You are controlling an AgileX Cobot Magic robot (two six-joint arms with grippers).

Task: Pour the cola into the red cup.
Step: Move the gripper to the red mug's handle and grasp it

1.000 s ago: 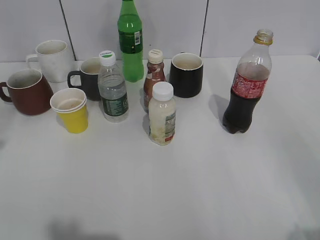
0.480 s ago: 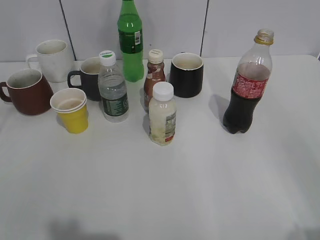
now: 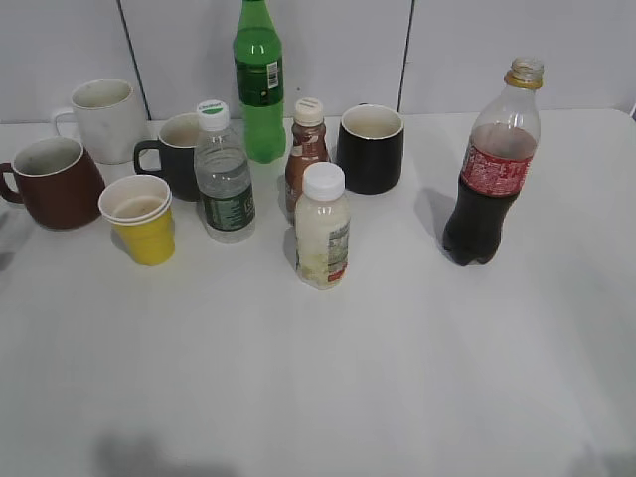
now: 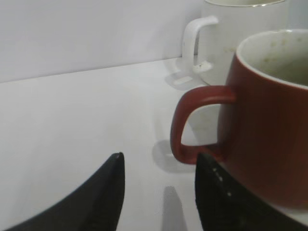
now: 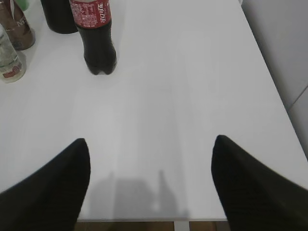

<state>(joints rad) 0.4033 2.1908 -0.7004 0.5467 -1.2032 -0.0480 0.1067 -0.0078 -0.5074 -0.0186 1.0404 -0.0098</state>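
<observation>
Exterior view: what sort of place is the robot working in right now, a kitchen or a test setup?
Most likely a lab test bench, not a kitchen: a bare white tabletop against plain white wall panels, with assorted drinks and cups staged in a group, including the uncapped cola bottle and brownish-red ceramic mug.

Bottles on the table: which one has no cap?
The cola bottle, standing alone at the right, dark liquid and red label, its neck open. The green bottle's top is cut off by the frame; the other three bottles are capped.

Cola [image 3: 490, 164]: uncapped clear bottle, red label, dark liquid, upright at frame right. Red cup [image 3: 55, 183]: squat brownish-red mug, pale interior, upright at left edge, handle pointing left.
</observation>
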